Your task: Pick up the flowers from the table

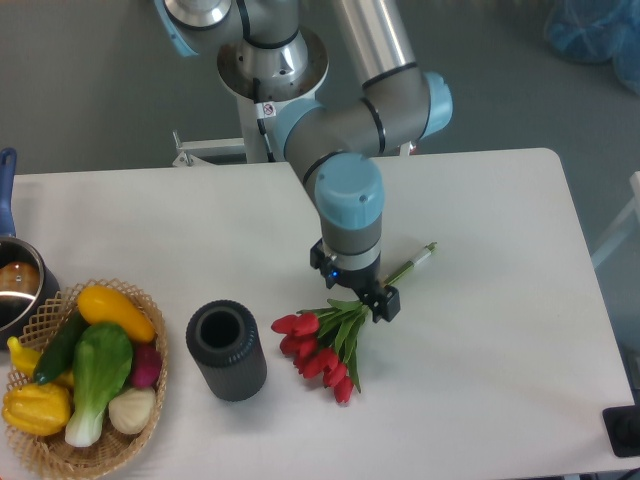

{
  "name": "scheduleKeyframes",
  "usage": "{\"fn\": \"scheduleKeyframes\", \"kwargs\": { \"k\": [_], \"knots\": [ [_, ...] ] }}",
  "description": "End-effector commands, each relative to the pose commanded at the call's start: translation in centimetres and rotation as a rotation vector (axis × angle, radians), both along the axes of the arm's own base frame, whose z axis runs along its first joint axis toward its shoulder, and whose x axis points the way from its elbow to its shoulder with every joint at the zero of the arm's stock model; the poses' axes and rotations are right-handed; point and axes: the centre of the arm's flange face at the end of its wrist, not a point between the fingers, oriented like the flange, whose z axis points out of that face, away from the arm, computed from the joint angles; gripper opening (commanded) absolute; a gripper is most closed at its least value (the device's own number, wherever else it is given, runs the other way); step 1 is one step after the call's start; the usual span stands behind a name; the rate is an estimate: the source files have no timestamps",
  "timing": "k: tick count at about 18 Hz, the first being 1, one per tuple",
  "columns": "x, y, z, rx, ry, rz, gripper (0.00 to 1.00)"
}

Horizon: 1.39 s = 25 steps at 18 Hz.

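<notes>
Tool over flowers — glossy red buds, thin stems.

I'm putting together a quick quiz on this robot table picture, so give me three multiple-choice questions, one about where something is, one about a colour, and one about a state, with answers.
1. Where does the black cylindrical cup stand?
A. between the woven wicker basket of vegetables and the bunch of red tulip flowers
B. inside the basket
C. at the far right edge of the white table

2. What colour are the flower buds?
A. yellow
B. white
C. red

3. How do the flowers lie?
A. standing in the cup
B. flat on the tabletop, with the two-finger gripper down over their green stems
C. held high in the air

Answers: 1 A, the cup sits right of the basket and left of the buds. 2 C, the buds are plainly red. 3 B, the buds rest on the white surface under the arm's wrist.
</notes>
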Motion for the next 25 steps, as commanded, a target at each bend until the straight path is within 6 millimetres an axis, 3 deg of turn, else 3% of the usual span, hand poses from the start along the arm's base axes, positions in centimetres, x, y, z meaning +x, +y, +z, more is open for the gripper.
{"fn": "scheduleKeyframes", "kwargs": {
  "k": [9, 12, 13, 14, 15, 16, 21, 25],
  "knots": [
    [0.2, 1.4, -3.2, 0.000, -0.001, -0.003, 0.99],
    [0.9, 2.1, -3.8, 0.001, -0.004, 0.007, 0.65],
    [1.1, 2.2, -3.8, 0.001, -0.004, 0.007, 0.50],
    [1.2, 2.3, -3.7, 0.002, -0.003, 0.001, 0.24],
    [1.3, 2.3, -3.7, 0.002, -0.005, 0.001, 0.06],
    [1.2, 2.2, -3.8, 0.000, -0.005, 0.006, 0.00],
    [1.4, 2.2, -1.6, 0.030, 0.018, 0.065, 0.00],
    [0.6, 1.9, 1.4, 0.066, 0.050, 0.111, 0.00]
  ]
}}
